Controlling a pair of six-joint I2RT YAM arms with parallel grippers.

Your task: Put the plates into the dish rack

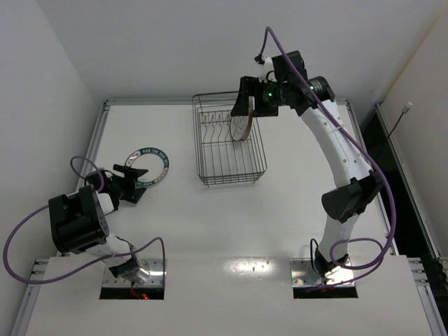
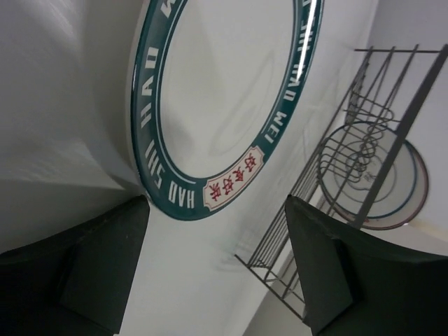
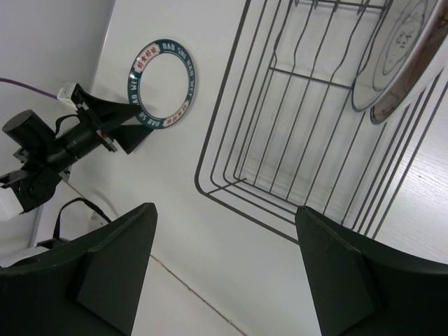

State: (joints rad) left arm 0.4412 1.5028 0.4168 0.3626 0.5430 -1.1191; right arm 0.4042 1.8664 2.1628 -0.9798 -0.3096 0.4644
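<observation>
Top external view: the left arm folds low at the near left, its forearm angled toward the far side; the left gripper (image 1: 137, 184) sits just beside the near edge of the teal-banded plate (image 1: 148, 168), which lies flat on the table (image 1: 210, 231), well left of the dish rack (image 1: 229, 143). From the left wrist, the fingers (image 2: 91, 273) stand wide apart with nothing between them but the plate's lettered rim and bare table; whether they touch the plate I cannot tell.

The right arm rises from its base, bends at the elbow and reaches to the far side; the right gripper (image 1: 241, 106) hangs over the rack's far right part. Its wrist view shows its fingers (image 3: 350, 273) spread and holding nothing. The flower-marked plate (image 3: 402, 42) and the brown-rimmed plate (image 3: 416, 91) stand on edge side by side in the rack, among the prongs.
</observation>
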